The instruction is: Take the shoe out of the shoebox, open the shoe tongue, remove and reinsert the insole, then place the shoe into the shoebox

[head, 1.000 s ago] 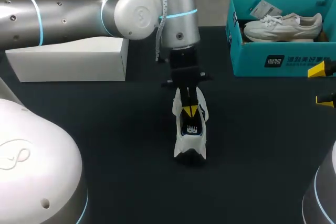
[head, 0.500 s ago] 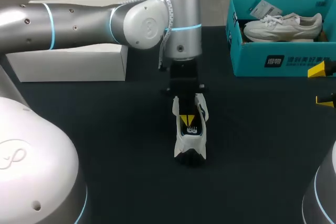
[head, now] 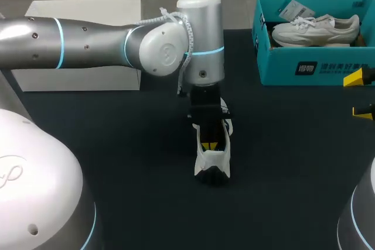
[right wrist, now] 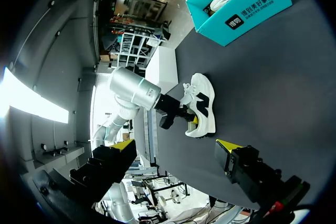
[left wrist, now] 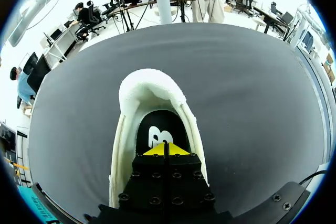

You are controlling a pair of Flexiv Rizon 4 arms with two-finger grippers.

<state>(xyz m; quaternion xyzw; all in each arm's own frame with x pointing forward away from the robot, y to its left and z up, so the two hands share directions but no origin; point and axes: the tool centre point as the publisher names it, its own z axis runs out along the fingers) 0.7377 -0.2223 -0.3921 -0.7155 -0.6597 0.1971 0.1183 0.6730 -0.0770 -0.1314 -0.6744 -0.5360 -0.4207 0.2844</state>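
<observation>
The white shoe stands on the black table, near its middle and well apart from the teal shoebox at the far right side. The left arm comes in over the table, and the left gripper points down into the opening of the shoe. In the left wrist view the white padded heel collar of the shoe lies ahead of the left gripper. Its two yellow tips are pressed together just above the black insole, which carries a white mark. It is not possible to see if an edge of the insole is pinched between the tips.

The right gripper is at the right edge of the table, in front of the shoebox, with its fingers wide apart and holding nothing. In the right wrist view the shoe lies well ahead of this gripper.

A second white shoe lies inside the shoebox. A white box stands at the far left of the table.
</observation>
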